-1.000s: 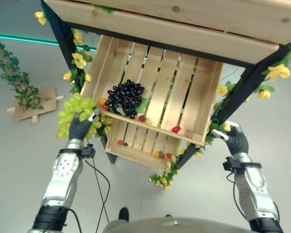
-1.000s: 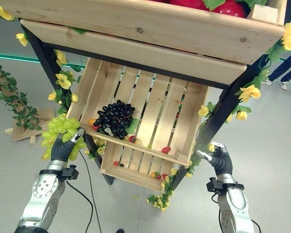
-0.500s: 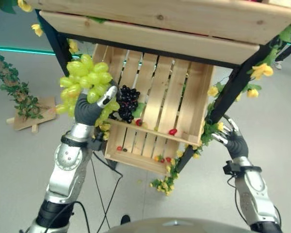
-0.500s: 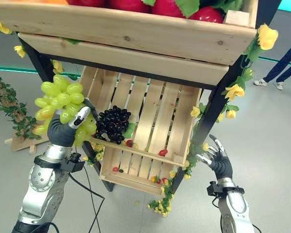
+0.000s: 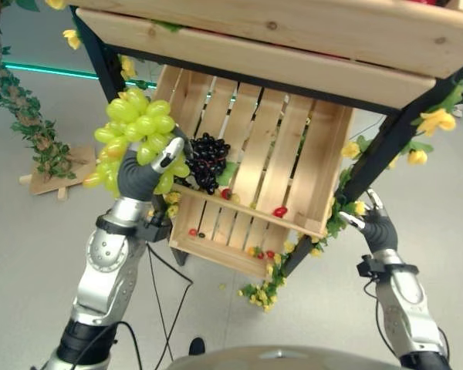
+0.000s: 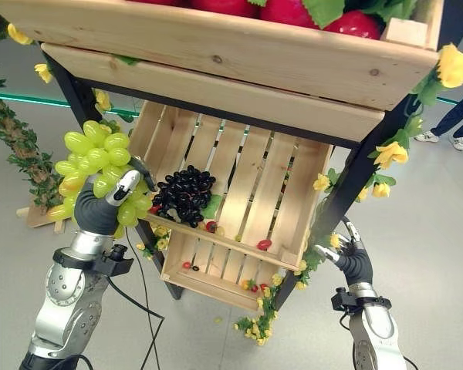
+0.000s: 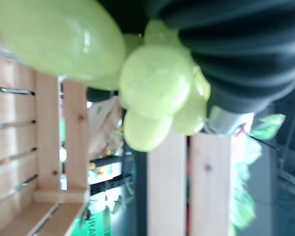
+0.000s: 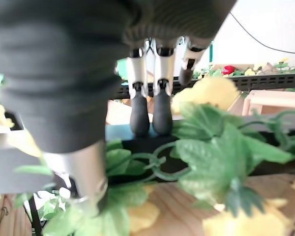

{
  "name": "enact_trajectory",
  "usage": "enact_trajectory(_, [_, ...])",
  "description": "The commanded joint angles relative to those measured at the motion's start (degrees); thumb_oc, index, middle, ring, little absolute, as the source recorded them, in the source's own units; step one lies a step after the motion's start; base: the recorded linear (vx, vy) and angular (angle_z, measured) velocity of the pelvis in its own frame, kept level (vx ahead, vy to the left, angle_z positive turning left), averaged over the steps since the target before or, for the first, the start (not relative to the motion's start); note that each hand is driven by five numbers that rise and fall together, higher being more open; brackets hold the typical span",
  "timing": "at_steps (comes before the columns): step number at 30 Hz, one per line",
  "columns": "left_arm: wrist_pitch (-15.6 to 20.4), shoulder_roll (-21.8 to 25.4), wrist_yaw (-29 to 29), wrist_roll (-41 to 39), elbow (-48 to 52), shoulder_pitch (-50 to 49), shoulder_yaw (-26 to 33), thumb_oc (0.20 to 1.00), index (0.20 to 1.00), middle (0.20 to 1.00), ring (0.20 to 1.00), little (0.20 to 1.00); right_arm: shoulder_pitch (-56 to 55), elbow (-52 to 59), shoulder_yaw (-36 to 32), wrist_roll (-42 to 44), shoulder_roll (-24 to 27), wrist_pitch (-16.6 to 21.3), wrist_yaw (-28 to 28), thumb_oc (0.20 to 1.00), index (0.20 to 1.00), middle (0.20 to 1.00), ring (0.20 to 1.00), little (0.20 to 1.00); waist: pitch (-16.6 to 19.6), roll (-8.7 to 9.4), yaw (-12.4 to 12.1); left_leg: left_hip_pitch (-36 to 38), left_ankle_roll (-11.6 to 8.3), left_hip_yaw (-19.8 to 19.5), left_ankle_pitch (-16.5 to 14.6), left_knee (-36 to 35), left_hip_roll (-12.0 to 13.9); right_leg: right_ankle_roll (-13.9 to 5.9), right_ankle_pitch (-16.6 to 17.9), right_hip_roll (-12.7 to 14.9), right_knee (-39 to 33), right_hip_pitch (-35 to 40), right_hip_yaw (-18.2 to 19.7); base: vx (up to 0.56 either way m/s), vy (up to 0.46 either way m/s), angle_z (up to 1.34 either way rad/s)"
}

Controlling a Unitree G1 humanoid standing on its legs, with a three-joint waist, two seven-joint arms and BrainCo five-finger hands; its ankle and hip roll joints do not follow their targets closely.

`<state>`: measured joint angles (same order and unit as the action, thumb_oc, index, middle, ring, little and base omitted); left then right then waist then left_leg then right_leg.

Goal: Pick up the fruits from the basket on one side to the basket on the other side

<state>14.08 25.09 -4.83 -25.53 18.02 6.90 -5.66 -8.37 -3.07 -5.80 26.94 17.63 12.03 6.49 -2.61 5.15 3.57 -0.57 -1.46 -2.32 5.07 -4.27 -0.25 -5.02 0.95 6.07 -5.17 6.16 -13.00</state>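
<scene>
Grapes, a green bunch, sit in the left robot hand, whose fingers are curled round the lower part of the bunch while most of it stands above and to the outer side of the hand. The hand holds the bunch in the air just off the left front corner of a slatted wooden crate, level with the crate's left wall. The left wrist view shows the green grapes pressed right against the hand's dark ribbed cover, with pale wooden slats beyond them.

Inside the crate, near its left front corner, lies a bunch of dark grapes, close beside the held green bunch but not touching it. A small red fruit rests further right, against the crate's front board. A wooden shelf runs above the crate and carries red fruits with green leaves. The black frame post at the right bears yellow flowers and leaves.

The right robot hand is low at the right, beside that post, its fingers straight and spread, holding nothing. In the right wrist view its dark fingertips point at a dark bar among green leaves.
</scene>
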Motion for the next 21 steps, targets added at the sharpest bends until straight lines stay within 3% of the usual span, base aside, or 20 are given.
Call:
enact_trajectory(1, [1.73, 1.5, 2.17, 3.83, -6.04, 8.74, -1.95, 0.2, 0.2, 0.2, 0.2, 0.2, 5.1, 2.22, 1.87, -0.11, 1.47, 1.68, 0.45, 1.0, 1.0, 1.0, 1.0, 1.0, 0.93, -0.16, 0.44, 2.3, -1.37, 1.16, -8.21, 5.0, 2.27, -2.2, -5.47, -0.37, 6.59, -1.13, -0.61, 0.0, 0.0, 0.0])
enact_trajectory(8, [0.41, 1.82, 6.3, 7.33, -22.26, 20.26, -7.05, 0.2, 0.2, 0.2, 0.2, 0.2, 6.56, 1.67, 4.71, 0.46, 2.31, 0.36, 1.33, 1.0, 1.0, 1.0, 1.0, 1.0, 1.77, -0.93, 2.79, 3.9, -1.33, 3.05, -8.63, 4.66, 2.58, -2.58, -5.32, -0.48, 6.75, -0.8, 0.89, 0.03, 0.019, -0.07])
enact_trajectory(12, [-1.64, 1.7, 8.82, 10.74, -36.55, 32.96, -12.8, 0.2, 0.2, 0.2, 0.2, 0.2, 7.7, 1.48, 7.42, 1.29, 3.43, -0.73, 2.17, 1.0, 1.0, 1.0, 1.0, 1.0, 2.22, -1.61, 5.17, 5.18, -1.21, 5.06, -8.78, 4.06, 2.99, -3.11, -5.09, -0.67, 6.85, -1.04, 2.54, 0.03, 0.033, -0.2])
enact_trajectory(21, [-4.23, 0.1, 10.48, 15.13, -50.77, 43.41, -16.83, 0.2, 0.2, 0.2, 0.2, 0.2, 6.93, 3.54, 9.24, 2.21, 3.37, -1.07, 3.06, 1.0, 1.0, 1.0, 1.0, 1.0, 2.46, -1.54, 7.87, 6.61, -1.3, 7.38, -8.9, 3.09, 3.6, -3.64, -4.71, -1.04, 6.67, -1.41, 4.8, 0.01, 0.008, -0.24])
